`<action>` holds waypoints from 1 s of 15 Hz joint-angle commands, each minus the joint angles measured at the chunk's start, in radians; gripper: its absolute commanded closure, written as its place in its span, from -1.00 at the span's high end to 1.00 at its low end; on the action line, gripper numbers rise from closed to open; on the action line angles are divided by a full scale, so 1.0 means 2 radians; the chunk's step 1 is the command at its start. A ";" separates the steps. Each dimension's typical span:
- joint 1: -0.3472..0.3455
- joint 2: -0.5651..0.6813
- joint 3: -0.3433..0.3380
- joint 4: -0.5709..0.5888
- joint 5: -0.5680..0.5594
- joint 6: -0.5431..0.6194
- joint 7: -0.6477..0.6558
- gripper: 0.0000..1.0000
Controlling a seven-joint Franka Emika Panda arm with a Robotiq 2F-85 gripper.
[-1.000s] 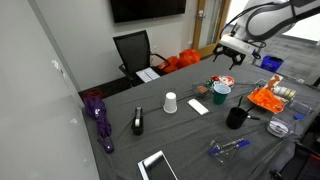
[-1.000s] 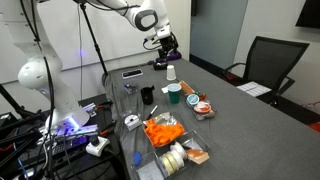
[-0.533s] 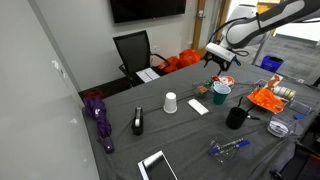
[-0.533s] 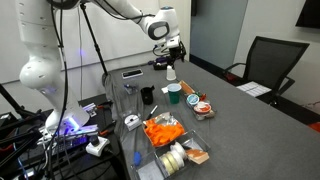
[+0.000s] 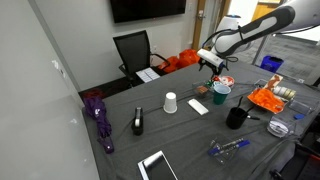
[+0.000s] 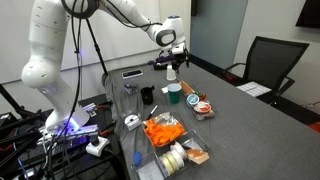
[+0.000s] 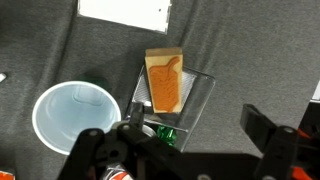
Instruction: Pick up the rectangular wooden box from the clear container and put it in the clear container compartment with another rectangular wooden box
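In the wrist view a rectangular wooden box (image 7: 165,80) with an orange face lies in a small clear container (image 7: 196,105) on the dark table. My gripper (image 7: 196,140) is open and empty, above the container's near edge, with the fingers still well above it. In both exterior views the gripper (image 5: 213,64) (image 6: 172,54) hovers above the table near the teal cup. A larger clear compartment container (image 5: 272,98) (image 6: 170,140) holds spools of ribbon, with a brownish block (image 6: 192,155) at one end.
A teal cup stands beside the small container, and a white card (image 7: 125,10) (image 5: 198,106) lies beyond it. A white cup, a black mug (image 5: 236,117), a black object (image 5: 138,122) and a purple umbrella (image 5: 97,118) are on the table.
The arm has swung across and lowered toward the small clear container between the white cup and the teal cup. The gripper stays open.
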 commanded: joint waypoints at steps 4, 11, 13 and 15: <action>0.013 0.026 -0.016 0.019 0.001 0.001 0.004 1.00; 0.017 0.033 -0.021 0.027 -0.002 0.003 0.007 1.00; 0.007 0.042 -0.015 0.031 0.012 0.012 -0.001 1.00; 0.002 0.054 -0.012 0.037 0.021 0.012 -0.002 1.00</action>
